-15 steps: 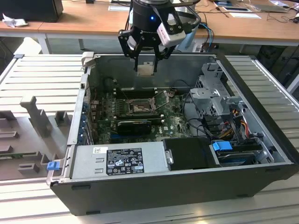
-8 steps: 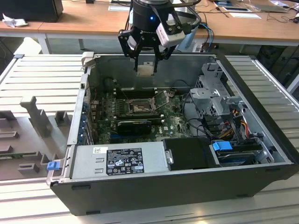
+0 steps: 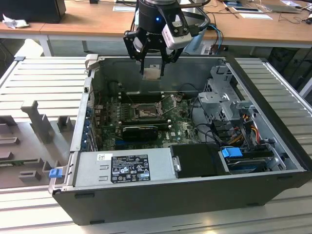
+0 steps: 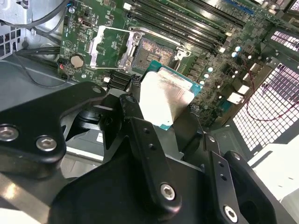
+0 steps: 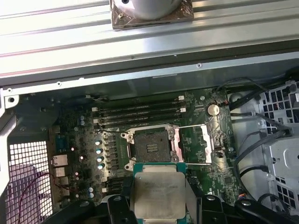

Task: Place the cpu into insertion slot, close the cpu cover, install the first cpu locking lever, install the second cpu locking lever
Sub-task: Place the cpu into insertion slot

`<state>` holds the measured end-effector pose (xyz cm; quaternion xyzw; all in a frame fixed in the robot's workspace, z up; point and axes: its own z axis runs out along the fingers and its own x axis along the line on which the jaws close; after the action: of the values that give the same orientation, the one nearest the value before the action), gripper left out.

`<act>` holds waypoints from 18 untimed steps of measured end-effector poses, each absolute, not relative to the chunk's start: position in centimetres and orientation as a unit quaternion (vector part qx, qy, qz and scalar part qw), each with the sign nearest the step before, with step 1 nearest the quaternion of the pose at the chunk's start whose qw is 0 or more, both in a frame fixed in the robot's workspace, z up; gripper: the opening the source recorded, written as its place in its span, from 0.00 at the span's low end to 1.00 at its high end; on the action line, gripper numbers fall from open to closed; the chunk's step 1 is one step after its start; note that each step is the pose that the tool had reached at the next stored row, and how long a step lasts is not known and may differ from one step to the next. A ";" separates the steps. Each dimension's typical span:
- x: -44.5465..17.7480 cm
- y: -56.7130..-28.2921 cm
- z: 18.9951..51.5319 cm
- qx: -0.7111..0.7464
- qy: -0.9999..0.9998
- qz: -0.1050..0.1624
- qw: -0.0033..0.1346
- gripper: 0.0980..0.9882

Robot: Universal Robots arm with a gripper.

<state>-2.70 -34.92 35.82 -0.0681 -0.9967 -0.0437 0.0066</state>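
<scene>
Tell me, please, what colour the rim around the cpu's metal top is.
Teal-green, bordering the silvery top of the cpu; clearest in the second wrist view.

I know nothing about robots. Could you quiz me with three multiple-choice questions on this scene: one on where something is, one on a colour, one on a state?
1. Where is the cpu?
A on the floor
B held in the pincer above the open case
C on a desk

2. The board around the slot is:
A green
B red
C white

3. The cover is:
A shut over the slot
B swung open to one side of it
C missing

Answers:
1 B: the pincer is clamped on the cpu over the case.
2 A: green shows all round the slot.
3 B: the cover sits off to the side and the slot lies bare.
</scene>
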 end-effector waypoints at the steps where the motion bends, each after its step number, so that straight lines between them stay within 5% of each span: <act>1: -2.7 -34.9 35.8 -0.070 -0.997 -0.044 0.007 0.48; 18: -2.7 -34.9 35.8 -0.092 -0.995 -0.044 0.006 0.48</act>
<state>-2.70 -34.91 35.78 -0.0921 -0.9948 -0.0439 0.0055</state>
